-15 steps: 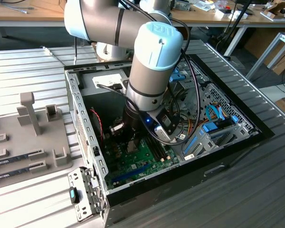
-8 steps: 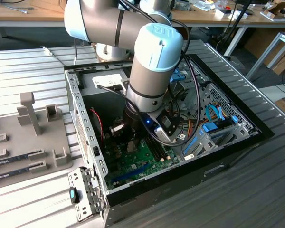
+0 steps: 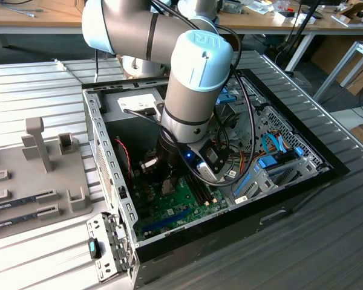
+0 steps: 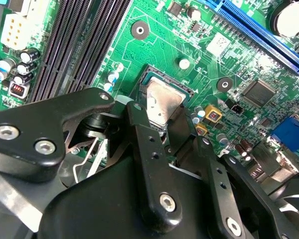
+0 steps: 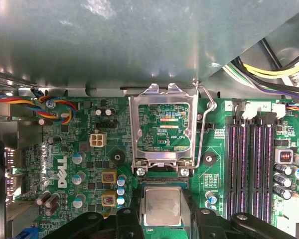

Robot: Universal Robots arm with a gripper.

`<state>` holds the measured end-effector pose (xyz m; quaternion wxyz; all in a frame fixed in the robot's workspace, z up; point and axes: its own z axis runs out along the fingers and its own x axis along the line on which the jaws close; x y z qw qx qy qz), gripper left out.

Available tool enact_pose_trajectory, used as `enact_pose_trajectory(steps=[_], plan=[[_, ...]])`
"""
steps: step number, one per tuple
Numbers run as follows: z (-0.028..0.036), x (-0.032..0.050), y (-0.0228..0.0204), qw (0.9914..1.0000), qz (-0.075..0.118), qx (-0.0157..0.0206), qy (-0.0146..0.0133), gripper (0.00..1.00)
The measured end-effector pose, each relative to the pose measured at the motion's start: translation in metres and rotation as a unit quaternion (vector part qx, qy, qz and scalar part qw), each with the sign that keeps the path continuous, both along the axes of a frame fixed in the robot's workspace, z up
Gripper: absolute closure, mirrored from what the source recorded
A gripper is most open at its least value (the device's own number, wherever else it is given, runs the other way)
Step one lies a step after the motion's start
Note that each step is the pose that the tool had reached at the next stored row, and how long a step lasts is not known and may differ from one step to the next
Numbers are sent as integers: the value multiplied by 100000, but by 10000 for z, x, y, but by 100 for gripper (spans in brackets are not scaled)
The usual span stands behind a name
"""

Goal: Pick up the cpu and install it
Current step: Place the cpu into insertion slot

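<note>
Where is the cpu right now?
The cpu sits between the hand's fingers just above the green board, beside the open socket frame, in both wrist views.

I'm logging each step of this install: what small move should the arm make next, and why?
Probably a short, straight descent. In both wrist views the cpu sits between the gripper jaws, square over the socket, whose load plate is swung up and open. It looks lined up, though I cannot tell whether it is fully seated.
</note>
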<state>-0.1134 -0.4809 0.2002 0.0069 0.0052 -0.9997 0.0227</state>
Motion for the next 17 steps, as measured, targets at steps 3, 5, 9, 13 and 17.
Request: enact_pose_trajectory(steps=[3,5,9,13,17], plan=[[0,0,0,100000,-1,5,3,57],[-2,0,1,100000,-2,12,-17,57],[0,0,0,100000,0,-3,0,51],[0,0,0,100000,0,-5,-2,51],[30,0,0,100000,-1,239,-6,51]])
